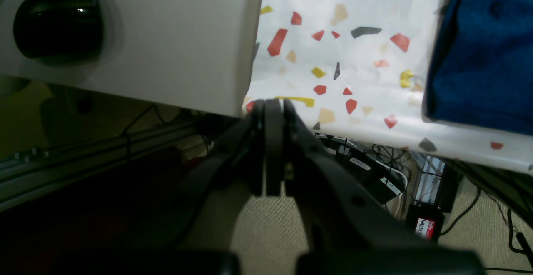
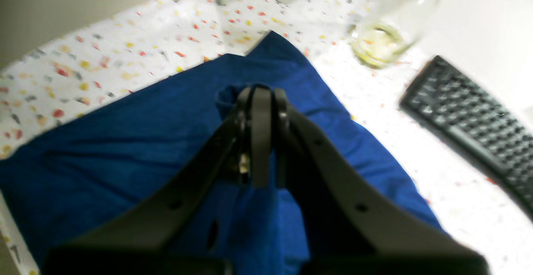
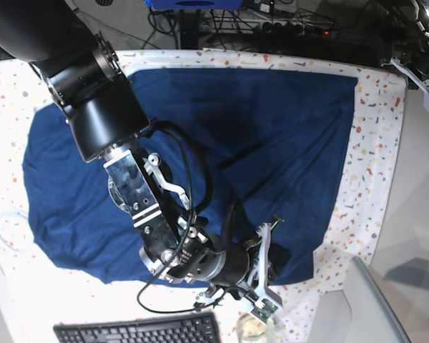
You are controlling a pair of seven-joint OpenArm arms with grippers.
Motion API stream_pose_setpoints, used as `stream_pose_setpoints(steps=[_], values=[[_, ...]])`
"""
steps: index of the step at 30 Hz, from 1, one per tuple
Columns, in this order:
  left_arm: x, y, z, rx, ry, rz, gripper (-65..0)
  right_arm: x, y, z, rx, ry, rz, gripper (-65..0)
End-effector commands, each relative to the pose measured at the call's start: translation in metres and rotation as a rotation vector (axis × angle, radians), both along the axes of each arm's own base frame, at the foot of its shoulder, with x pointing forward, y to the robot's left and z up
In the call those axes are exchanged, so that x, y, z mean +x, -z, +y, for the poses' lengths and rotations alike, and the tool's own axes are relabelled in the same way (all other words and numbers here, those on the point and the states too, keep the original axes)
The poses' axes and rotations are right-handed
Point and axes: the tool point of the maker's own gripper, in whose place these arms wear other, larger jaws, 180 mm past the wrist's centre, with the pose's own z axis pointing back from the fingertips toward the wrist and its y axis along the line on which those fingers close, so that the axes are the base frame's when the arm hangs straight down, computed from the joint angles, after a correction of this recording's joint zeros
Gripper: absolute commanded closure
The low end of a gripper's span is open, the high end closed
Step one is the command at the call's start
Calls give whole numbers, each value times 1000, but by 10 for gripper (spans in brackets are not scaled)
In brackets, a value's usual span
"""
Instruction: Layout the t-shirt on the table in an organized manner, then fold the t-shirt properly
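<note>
The large plain dark navy-blue fabric t-shirt (image 3: 222,136) is spread flat across the white terrazzo-flecked table (image 3: 375,171), its long axis running left to right in the base view. The right gripper (image 2: 260,100), on a low-reaching arm, is positioned over the shirt's near edge, its jaws clenched on a small bunch of cloth. The left gripper (image 1: 272,106) is held clenched and empty beyond the table edge.

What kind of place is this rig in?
Likely a robotics lab or office workbench: a black computer keyboard beside the dark navy-blue t-shirt on the terrazzo-flecked white table, tangled cables on the floor.
</note>
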Motion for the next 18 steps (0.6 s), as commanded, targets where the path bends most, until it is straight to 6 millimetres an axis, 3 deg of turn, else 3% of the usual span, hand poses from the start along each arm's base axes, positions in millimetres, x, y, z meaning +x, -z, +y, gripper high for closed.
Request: stream_pose_setpoints(steps=[1, 6, 12, 18], values=[[4, -10, 8, 30, 5, -22, 0, 9, -21, 7, 46, -6, -43, -11], [4, -10, 7, 29, 7, -23, 0, 5, 2, 6, 36, 0, 13, -11], [17, -14, 7, 28, 6, -53, 0, 4, 2, 7, 47, -2, 10, -11], [17, -13, 6, 26, 9, -52, 0, 4, 1, 8, 51, -2, 8, -15]])
